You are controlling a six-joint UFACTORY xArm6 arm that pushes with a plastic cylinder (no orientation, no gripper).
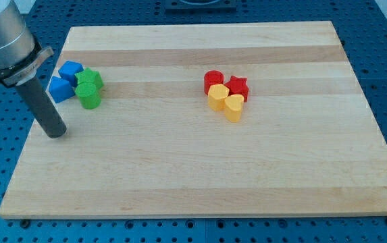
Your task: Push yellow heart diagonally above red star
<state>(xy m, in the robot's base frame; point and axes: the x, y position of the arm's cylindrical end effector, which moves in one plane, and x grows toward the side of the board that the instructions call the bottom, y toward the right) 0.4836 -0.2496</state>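
The yellow heart (234, 106) lies near the board's middle, touching the red star (238, 88) just above it and a second yellow block (218, 98) at its left. A red round block (213, 79) sits at the top left of this cluster. My tip (56, 131) rests on the board at the view's left, far from the heart and star, just below the blue and green blocks.
Two blue blocks (70, 70) (60, 89) and two green blocks (90, 79) (88, 95) are bunched at the view's upper left. The wooden board (200, 169) sits on a blue perforated table. The rod's grey housing (1, 37) fills the top left corner.
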